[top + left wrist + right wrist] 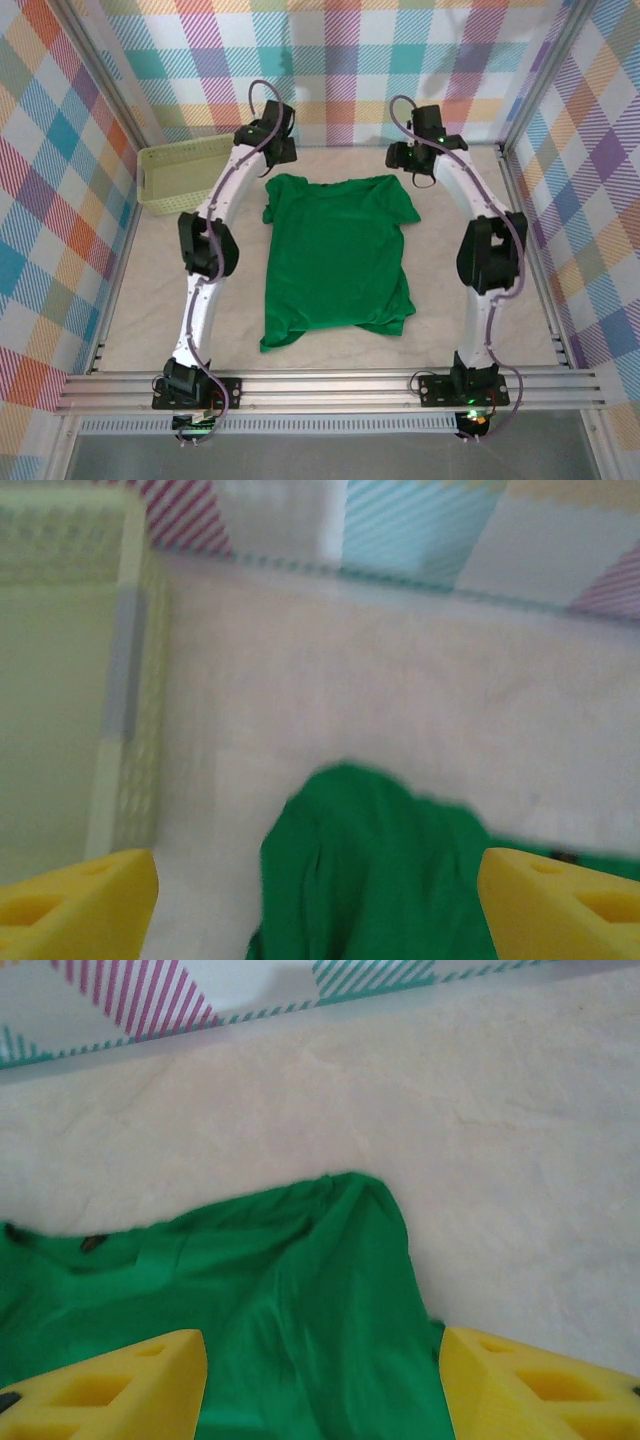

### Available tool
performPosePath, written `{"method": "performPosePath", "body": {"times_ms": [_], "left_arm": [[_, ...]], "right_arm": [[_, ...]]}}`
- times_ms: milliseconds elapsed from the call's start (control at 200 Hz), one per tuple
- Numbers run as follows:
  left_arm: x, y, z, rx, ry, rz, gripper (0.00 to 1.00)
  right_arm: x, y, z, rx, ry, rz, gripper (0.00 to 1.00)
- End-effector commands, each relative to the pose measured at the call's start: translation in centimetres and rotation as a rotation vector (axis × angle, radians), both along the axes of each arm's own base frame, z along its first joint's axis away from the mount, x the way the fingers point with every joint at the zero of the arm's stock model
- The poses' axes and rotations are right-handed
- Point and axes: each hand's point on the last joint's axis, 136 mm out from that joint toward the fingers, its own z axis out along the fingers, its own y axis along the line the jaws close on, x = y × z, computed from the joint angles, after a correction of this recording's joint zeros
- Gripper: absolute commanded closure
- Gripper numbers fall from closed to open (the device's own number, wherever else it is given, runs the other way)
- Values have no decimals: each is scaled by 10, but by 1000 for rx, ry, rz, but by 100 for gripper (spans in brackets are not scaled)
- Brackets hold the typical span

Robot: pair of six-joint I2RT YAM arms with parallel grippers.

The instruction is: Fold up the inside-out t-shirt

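Left pincer (318, 885) spread, wrinkly, seemingly soft t-shirt (335, 255)

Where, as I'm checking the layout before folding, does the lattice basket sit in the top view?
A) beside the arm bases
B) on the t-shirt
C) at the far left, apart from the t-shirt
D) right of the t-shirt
C: the pale yellow-green lattice basket stands at the far left, not touching the green t-shirt, which lies spread out in the middle.
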Motion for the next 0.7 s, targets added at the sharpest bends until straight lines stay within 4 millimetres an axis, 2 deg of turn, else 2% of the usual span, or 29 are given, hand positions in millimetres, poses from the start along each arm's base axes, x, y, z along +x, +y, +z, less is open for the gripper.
{"method": "performPosePath", "body": {"times_ms": [0,60,135,250,340,385,550,695], "left_arm": [[-54,-8,35,-67,12,-14,16],[-78,-13,32,-101,24,-21,16],[-111,-20,19,-159,54,-28,16],[-159,-33,0,-165,80,-59,16],[-194,-38,-18,-159,105,-74,17],[-212,-40,-34,-167,126,-81,18],[-263,-43,-75,-210,163,-104,21],[-290,-44,-101,-227,187,-123,23]], "right_arm": [[-51,25,20,34,11,61,36],[-79,34,10,43,45,86,36],[-114,39,-3,60,90,97,36],[-170,50,-35,83,192,131,38],[-213,61,-52,49,254,184,39],[-233,65,-58,26,271,208,40],[-298,67,-81,5,353,247,44],[-345,70,-99,-2,425,275,46]]}}
